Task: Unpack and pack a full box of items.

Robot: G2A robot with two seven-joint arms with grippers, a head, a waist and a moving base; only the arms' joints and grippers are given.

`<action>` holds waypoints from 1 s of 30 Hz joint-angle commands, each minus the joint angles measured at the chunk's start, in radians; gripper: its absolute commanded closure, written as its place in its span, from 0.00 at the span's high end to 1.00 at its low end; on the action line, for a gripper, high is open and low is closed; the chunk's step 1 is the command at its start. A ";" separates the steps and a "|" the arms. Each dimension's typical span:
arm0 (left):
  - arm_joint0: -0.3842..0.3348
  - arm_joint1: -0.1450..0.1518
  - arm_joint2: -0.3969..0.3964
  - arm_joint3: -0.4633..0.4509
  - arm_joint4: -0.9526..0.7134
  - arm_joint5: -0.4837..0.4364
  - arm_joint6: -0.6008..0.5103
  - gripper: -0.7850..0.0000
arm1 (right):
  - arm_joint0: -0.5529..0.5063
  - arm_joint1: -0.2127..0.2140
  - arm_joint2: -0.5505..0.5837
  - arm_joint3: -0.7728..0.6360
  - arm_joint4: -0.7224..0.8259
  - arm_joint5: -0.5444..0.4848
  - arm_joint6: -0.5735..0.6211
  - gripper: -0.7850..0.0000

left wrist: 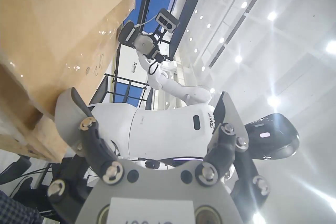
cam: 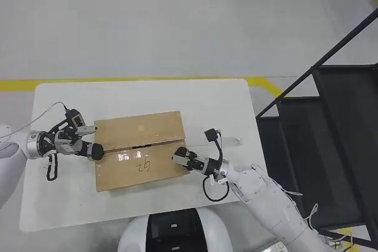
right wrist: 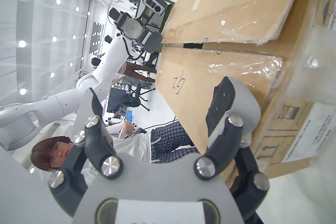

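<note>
Both arms reach in low toward the box (cam: 138, 148), one at each end. The left arm (cam: 41, 143) runs level in from the box's left end. The left gripper (cam: 96, 151) sits at the top edge there with its jaws spread wide. One finger (left wrist: 69, 114) lies right against the cardboard edge and the other stands well off it. The right arm (cam: 264, 189) bends at the elbow and comes up from beyond the box's near right corner. The right gripper (cam: 178, 155) rests at the right end of the box top, also wide open, with one pad (right wrist: 223, 101) over the near flap.
</note>
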 commanded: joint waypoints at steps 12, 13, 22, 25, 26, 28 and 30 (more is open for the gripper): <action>-0.034 0.060 0.095 -0.013 0.019 -0.086 0.000 1.00 | -0.092 0.014 0.094 -0.038 0.020 -0.091 -0.114 1.00; -0.036 0.063 0.099 -0.018 0.011 -0.090 0.000 1.00 | -0.108 0.017 0.109 -0.032 0.025 -0.099 -0.120 1.00; -0.037 0.066 0.102 -0.023 0.004 -0.095 0.000 1.00 | -0.170 0.019 0.095 0.059 0.118 -0.094 -0.087 1.00; -0.037 0.066 0.102 -0.023 0.004 -0.095 0.000 1.00 | -0.146 0.009 0.063 0.119 0.160 -0.088 -0.103 1.00; -0.037 0.066 0.102 -0.023 0.004 -0.095 0.000 1.00 | -0.136 0.005 0.050 0.142 0.176 -0.086 -0.110 1.00; -0.037 0.066 0.102 -0.023 0.004 -0.095 0.000 1.00 | -0.110 -0.005 0.024 0.185 0.215 -0.090 -0.121 1.00; -0.037 0.066 0.102 -0.023 0.004 -0.095 0.000 1.00 | -0.080 -0.015 0.001 0.224 0.248 -0.103 -0.134 1.00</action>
